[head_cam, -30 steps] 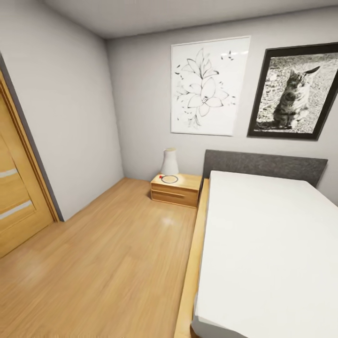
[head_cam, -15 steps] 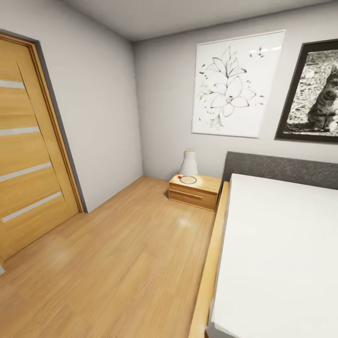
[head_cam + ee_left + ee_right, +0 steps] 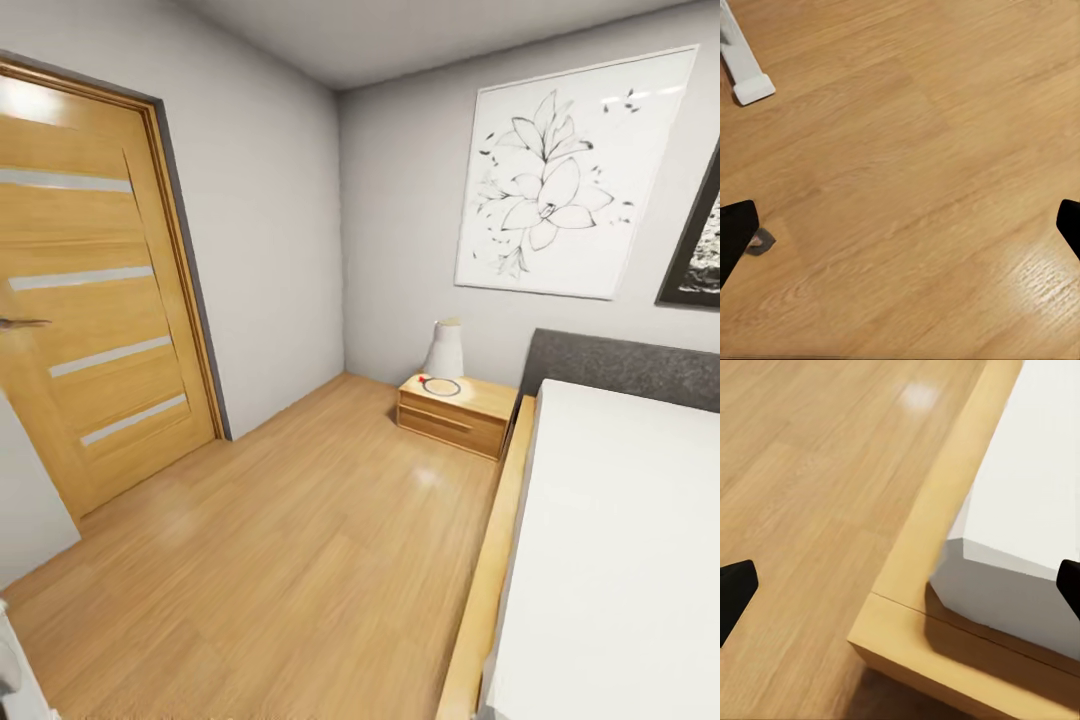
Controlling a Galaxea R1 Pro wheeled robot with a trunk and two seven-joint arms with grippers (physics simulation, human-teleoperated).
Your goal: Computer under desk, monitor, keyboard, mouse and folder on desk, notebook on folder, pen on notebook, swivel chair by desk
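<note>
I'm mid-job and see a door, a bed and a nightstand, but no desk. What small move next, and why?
Probably keep turning the base toward the wooden door. The head view holds the bed, nightstand and flower print, none of them workspace items. Both tools, left and right, hang open and empty over the floor.

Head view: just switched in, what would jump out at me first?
The big flower drawing on the far wall, above a low wooden nightstand with a white lamp. A wooden door fills the left side, and the white bed runs along the right over the wood floor.
</note>
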